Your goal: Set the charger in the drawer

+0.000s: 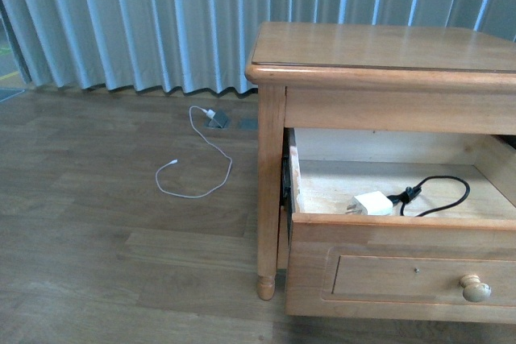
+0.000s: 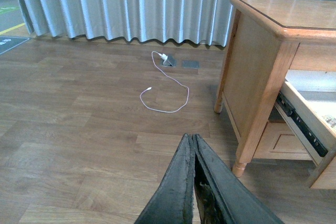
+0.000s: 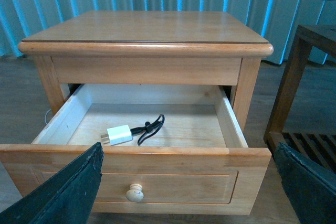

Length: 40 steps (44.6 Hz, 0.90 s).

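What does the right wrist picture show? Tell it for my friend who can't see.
A white charger with a looped black cable lies inside the open wooden drawer of a bedside table. The right gripper is open and empty, its dark fingers spread wide in front of the drawer.

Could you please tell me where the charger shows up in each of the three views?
Front view: charger lies inside the open drawer, lower right.
Left wrist view: only the charger's prong end shows, at the right edge.
Right wrist view: charger inside the drawer, near its front.
Shared landmark: the drawer.
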Each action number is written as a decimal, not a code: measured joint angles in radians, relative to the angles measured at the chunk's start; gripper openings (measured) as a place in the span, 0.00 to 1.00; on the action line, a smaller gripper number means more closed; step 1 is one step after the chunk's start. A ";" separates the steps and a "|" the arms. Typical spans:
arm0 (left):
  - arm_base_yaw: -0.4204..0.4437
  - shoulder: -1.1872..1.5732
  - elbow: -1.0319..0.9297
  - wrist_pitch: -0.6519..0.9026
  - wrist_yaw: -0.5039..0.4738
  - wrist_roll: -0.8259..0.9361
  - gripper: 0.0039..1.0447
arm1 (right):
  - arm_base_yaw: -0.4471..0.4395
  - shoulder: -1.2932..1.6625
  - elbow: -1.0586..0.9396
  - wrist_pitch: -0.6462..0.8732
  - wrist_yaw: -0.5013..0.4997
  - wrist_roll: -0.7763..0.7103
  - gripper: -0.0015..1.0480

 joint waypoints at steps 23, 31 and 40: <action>0.001 -0.046 -0.041 0.006 0.000 0.000 0.23 | 0.031 0.026 0.041 -0.157 0.070 -0.066 0.92; 0.001 -0.046 -0.041 0.006 0.000 0.000 0.61 | 0.116 0.262 0.089 -0.222 0.087 -0.123 0.92; 0.001 -0.047 -0.041 0.006 0.000 0.001 0.96 | 0.221 0.631 0.175 -0.035 0.124 -0.047 0.92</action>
